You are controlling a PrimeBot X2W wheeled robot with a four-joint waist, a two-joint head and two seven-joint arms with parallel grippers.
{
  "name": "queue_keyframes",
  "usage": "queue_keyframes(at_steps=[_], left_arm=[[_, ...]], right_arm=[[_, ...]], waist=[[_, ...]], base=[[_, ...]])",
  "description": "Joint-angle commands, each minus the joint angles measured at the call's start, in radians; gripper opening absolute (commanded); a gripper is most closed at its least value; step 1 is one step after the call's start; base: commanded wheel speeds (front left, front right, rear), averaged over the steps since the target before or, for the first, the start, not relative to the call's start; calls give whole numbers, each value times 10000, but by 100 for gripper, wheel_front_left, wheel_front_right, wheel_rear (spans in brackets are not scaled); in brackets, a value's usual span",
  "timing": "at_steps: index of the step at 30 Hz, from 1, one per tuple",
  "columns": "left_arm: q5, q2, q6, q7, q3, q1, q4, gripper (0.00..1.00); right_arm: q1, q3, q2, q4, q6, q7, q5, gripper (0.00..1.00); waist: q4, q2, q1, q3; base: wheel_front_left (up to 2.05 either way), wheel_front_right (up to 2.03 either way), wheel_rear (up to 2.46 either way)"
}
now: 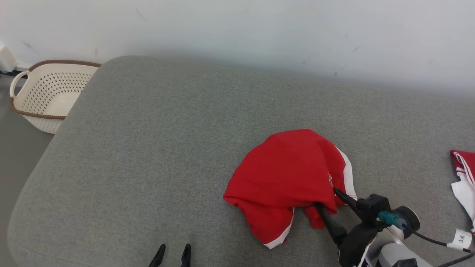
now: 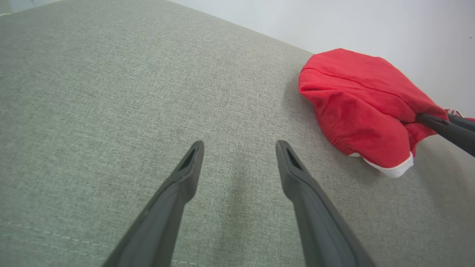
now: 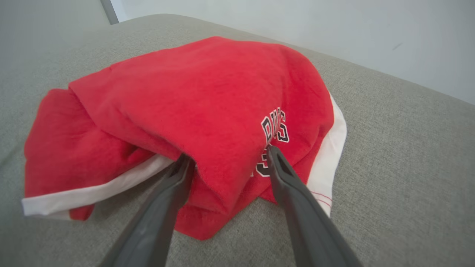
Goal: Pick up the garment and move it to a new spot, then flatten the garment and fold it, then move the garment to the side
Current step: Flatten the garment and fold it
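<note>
End effector (image 3: 228, 154) astride bunched red garment (image 3: 204, 92)

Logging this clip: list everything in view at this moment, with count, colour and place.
garment: one, red with white trim, crumpled on the cushion's right half
second garment: one, red and white, at the cushion's right edge
cushion: one, grey fabric, against the wall
basket: one, cream with brown rim, on the floor at far left
wall: white, behind
left gripper: one, dark, open, over bare cushion
right gripper: one, dark, open, fingers astride a garment fold
</note>
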Motion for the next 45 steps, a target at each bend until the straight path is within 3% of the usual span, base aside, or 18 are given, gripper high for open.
queue_keyframes(at_steps=[1, 2, 7, 17, 26, 34, 40, 45], left_arm=[[-82, 12, -5, -41, 31, -11, 36, 100], [-88, 10, -17, -41, 46, 1, 35, 100], [-34, 10, -46, -41, 110, 76, -18, 100], [-105, 10, -102, -41, 14, 301, 97, 100], [-156, 12, -113, -41, -89, 244, 160, 100], [-108, 10, -110, -41, -122, 138, 233, 100], [-130, 10, -69, -41, -33, 201, 141, 100], [-81, 10, -72, -41, 45, 186, 32, 100]], right_arm=[[-243, -14, 123, 143, 3, -40, -111, 40], [-372, -79, 171, 187, 3, -40, -166, 0], [-935, -1040, 182, -576, 3, -40, -422, 0], [-2330, -1454, -303, -1604, 3, -41, -977, 0], [-3783, -719, 107, -1629, 3, -41, -1024, 0], [-3958, 55, 378, -1458, 3, -41, -1119, 0], [-3089, 1354, -263, -991, 3, -40, -275, 0], [-2314, 2630, -1208, -787, 2, -41, 779, 0]], waist=[[109, -1, 0, 17], [147, -1, 0, 21], [224, -1, 0, -5], [102, -1, 0, -382], [183, -1, 0, -351], [469, -1, 0, -207], [427, -1, 0, -177], [137, -1, 0, -177]], base=[[0, 0, 0], [0, 0, 0], [0, 0, 0], [0, 0, 0], [0, 0, 0], [0, 0, 0], [0, 0, 0], [0, 0, 0]])
